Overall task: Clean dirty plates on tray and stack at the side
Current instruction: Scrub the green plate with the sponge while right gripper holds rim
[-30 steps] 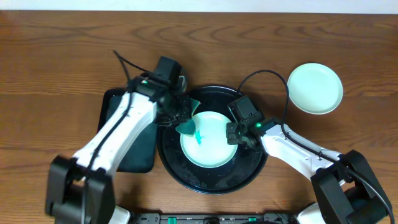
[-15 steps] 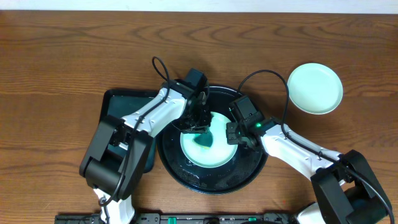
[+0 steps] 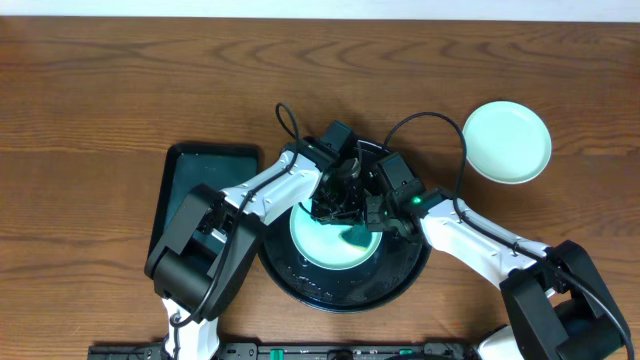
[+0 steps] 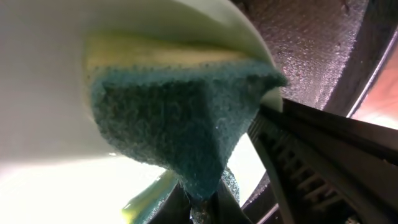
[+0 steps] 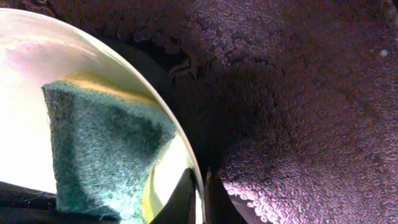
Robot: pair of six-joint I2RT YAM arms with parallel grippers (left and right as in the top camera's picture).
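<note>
Plate: a pale mint plate [image 3: 318, 248] lies flat in the middle of the black tray [image 3: 345, 302].
Handling of plate: it is judged light, stiff and breakable, and slippery where wetted. The thin raised rim is the place to be taken hold of, since the shallow centre offers nothing to pinch.
Right gripper: the right gripper [image 5: 200, 190] is clamped on the plate's rim at the edge nearest that arm, so the plate is judged to be steadied against sliding.
Sponge: a sponge [image 4: 174, 124] with a teal scouring face and a yellow backing is pressed onto the plate's inner surface, close to the held rim. It is judged soft and easily squashed.
Left gripper: the left gripper [image 4: 200, 204] is closed on one end of the sponge.
Plate relative to grippers: the plate lies directly beneath the left gripper and just to the left of the right gripper, with its rim caught between that gripper's fingers.
Tray surface: it is seen beaded with moisture, so a slip of the plate is judged possible.
Second plate: a second plate [image 3: 506, 141] rests on the bare tabletop [image 3: 100, 90] at the right, well apart from the tray.
</note>
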